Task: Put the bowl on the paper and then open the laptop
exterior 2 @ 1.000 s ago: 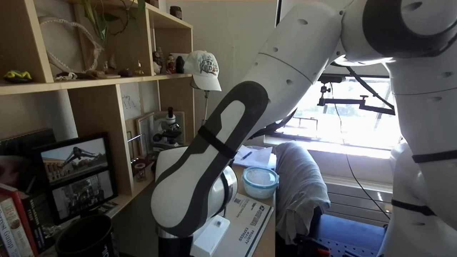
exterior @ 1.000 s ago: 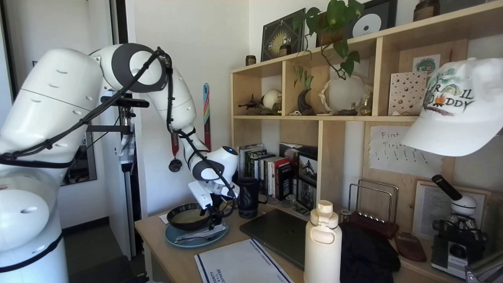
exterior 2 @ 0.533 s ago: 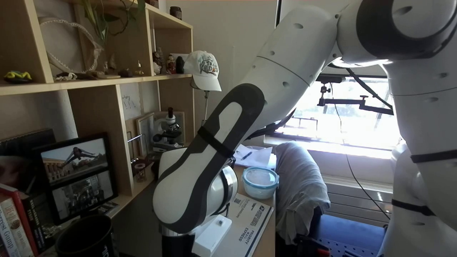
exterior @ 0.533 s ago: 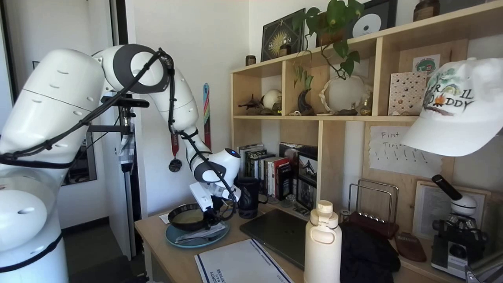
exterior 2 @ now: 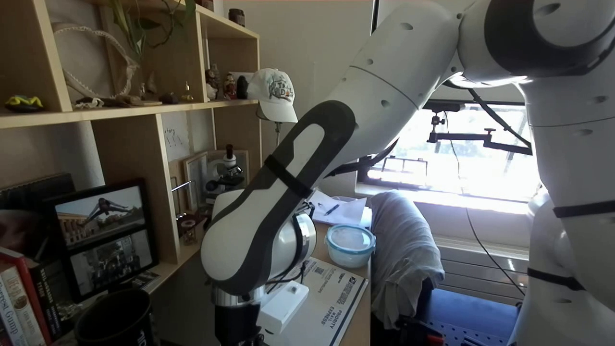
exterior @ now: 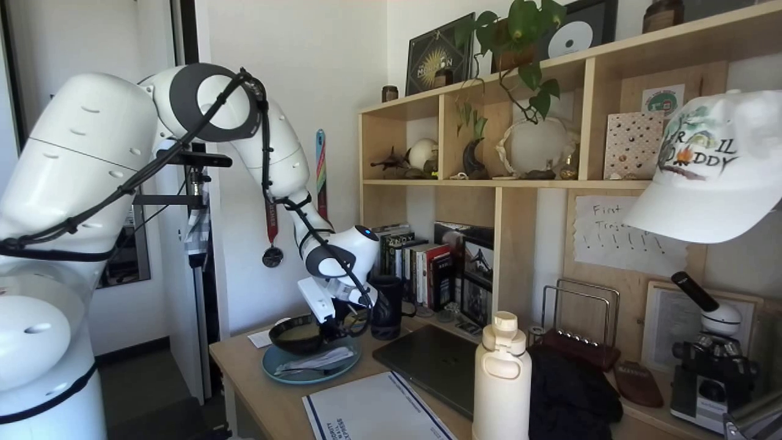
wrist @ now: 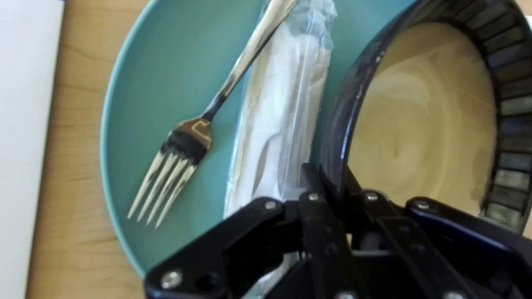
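The black gripper point(wrist: 332, 178) has it, jaws clamped across the rim of the shallow round bowl point(wrist: 415, 124), near-black outside, tan within! In the wrist view that bowl sits over one side of the round teal plate point(wrist: 166, 66); whether its base touches the plate cannot be told. On the plate, a shiny metal fork point(wrist: 199, 126), and between fork and bowl a long white packet in clear plastic wrap point(wrist: 274, 120). Over to an exterior view: the flat, pale rectangular paper mailer with dark blue stripes point(exterior: 372, 406) lies on the light wooden surface point(exterior: 244, 366), near the plate, apart from the bowl. Beside the mailer, the slim matte-black laptop point(exterior: 427, 360), lid down! A tall cream bottle point(exterior: 502, 391) stands upright, hiding part of it there.
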You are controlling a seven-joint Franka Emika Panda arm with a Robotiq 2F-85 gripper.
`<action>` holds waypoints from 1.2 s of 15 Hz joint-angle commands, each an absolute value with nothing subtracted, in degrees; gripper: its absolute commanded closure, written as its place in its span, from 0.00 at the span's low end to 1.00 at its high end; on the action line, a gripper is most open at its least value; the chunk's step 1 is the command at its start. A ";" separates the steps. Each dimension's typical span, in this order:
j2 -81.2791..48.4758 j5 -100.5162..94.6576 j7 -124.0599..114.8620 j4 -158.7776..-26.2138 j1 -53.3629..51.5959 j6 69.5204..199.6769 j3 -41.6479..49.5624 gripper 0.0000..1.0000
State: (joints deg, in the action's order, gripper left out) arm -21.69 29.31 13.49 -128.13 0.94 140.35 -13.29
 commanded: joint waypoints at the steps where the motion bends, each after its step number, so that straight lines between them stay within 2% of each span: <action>1: -18.10 30.29 16.15 -127.95 2.20 137.42 -13.36 0.96; 9: -9.18 31.31 16.87 -132.13 3.11 136.43 -11.93 0.95; 18: 10.91 34.23 10.19 -153.55 2.16 136.09 -3.08 0.95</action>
